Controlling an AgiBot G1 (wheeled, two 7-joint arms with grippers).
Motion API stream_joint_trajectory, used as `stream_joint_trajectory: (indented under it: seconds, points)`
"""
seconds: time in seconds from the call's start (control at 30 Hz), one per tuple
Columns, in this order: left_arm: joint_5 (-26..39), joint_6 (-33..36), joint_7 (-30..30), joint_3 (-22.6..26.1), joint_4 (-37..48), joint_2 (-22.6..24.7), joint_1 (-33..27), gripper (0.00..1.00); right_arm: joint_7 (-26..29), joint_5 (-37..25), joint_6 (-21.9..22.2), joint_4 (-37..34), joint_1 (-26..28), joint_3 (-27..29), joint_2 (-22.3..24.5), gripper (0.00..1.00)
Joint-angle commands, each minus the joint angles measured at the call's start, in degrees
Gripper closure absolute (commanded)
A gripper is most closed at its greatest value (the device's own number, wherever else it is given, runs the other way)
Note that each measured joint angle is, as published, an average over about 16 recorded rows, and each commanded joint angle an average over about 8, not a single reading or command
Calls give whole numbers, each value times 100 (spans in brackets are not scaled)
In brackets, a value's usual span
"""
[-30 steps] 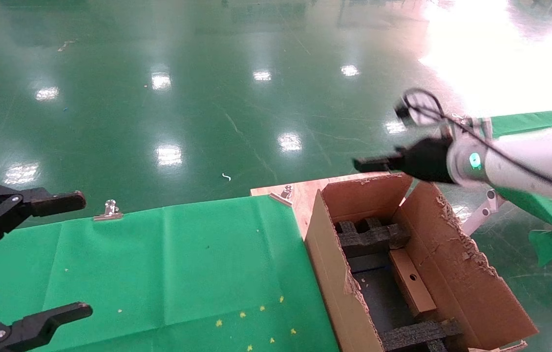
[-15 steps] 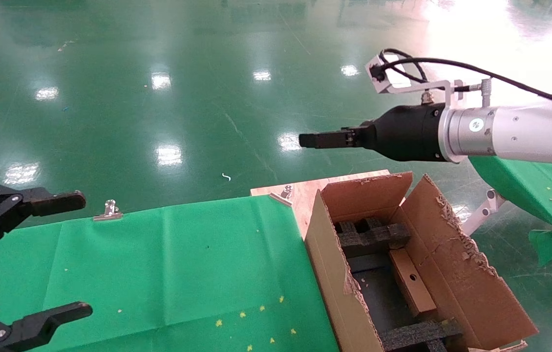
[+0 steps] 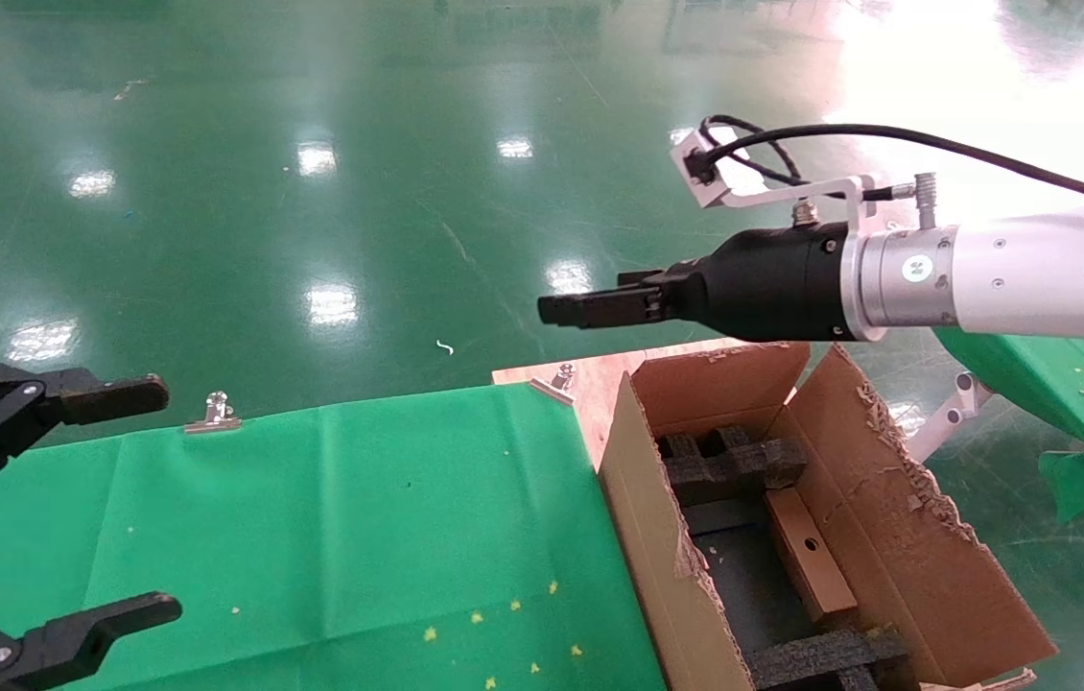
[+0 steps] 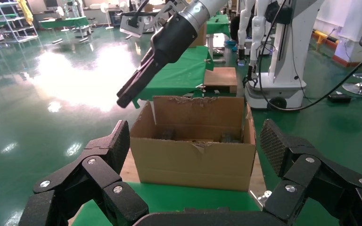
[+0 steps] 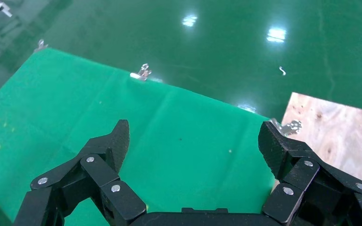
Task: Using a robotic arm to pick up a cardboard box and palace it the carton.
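The small flat cardboard box (image 3: 806, 552) with a round hole lies inside the carton (image 3: 897, 537), between black foam blocks (image 3: 729, 465). The robotic arm, white with a black right gripper (image 3: 580, 309), reaches leftward above the carton's far flap, clear of the box. In the right wrist view that gripper (image 5: 193, 136) is open over green cloth, holding nothing. My left gripper (image 3: 158, 497) stays parked at the near left, open and empty. The left wrist view looks between the open left gripper (image 4: 193, 136) at the carton (image 4: 193, 162) and the right arm (image 4: 174, 37) above it.
A green cloth (image 3: 341, 537) covers the table and is held by metal clips (image 3: 214, 413). The carton stands on a plywood board (image 3: 600, 379) at the cloth's right edge. Another green-covered table (image 3: 1060, 384) stands at the right. Glossy green floor lies beyond.
The right arm has swung leftward from the right side, and its gripper now hangs past the carton's far left corner. The left gripper and the box have not moved.
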Motion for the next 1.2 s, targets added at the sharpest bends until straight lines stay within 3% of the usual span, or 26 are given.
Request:
stream_joint_trajectory:
  seconds: [0.03, 1.2]
  points:
    - [0, 0, 0, 1, 0, 0, 0, 0, -245, 113, -153, -16, -164, 229, -25, 0]
    - [-6, -3, 5, 10, 1, -4, -3, 0, -4552, 2106, -2855, -291, -3051, 4272, -459, 0]
